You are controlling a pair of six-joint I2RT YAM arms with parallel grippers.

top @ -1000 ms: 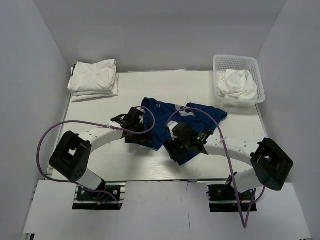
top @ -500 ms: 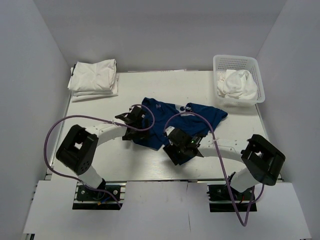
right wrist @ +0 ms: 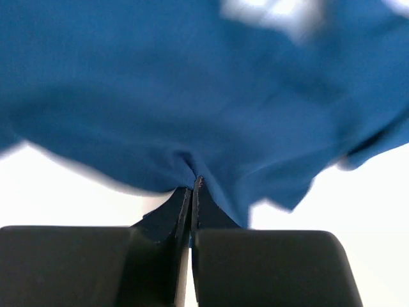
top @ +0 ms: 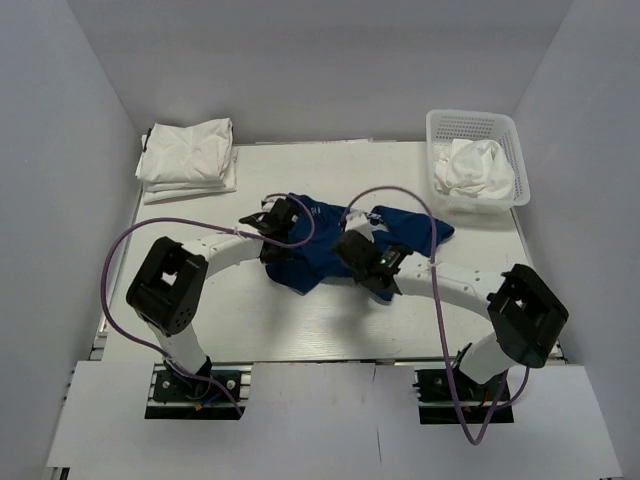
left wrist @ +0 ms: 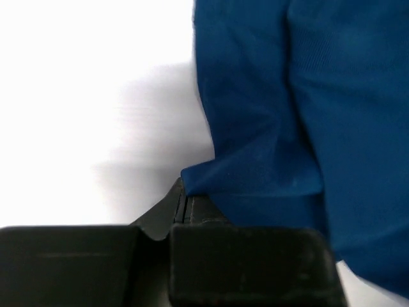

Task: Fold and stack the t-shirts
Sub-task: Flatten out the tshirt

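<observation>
The blue t-shirt (top: 325,240) lies crumpled in the middle of the table (top: 250,315), spread across from left to right, with both arms reaching in over it from the near edge. The left gripper (top: 284,226) sits at the shirt's left edge. In the left wrist view its jaws are pressed together with a fold of the blue t-shirt (left wrist: 275,115) pinched at the tip of the left gripper (left wrist: 183,195), and the white table surface (left wrist: 89,96) is bare to the left of the cloth. The right gripper (top: 353,248) is down on the near edge of the shirt, closer to its middle. From the right wrist camera the jaws of the right gripper (right wrist: 192,187) are closed on a gather of the blue t-shirt (right wrist: 192,89), which puckers where they bite. A blurred white patch (right wrist: 281,13) shows on the cloth at the top of that view, too soft to make out. Purple cables (top: 120,260) loop off both arms. Well apart from all this, a pile of folded white t-shirts (top: 188,155) rests at the far left corner of the table. At the far right a white mesh basket (top: 470,122) holds another white t-shirt (top: 478,168), bunched up inside it.
</observation>
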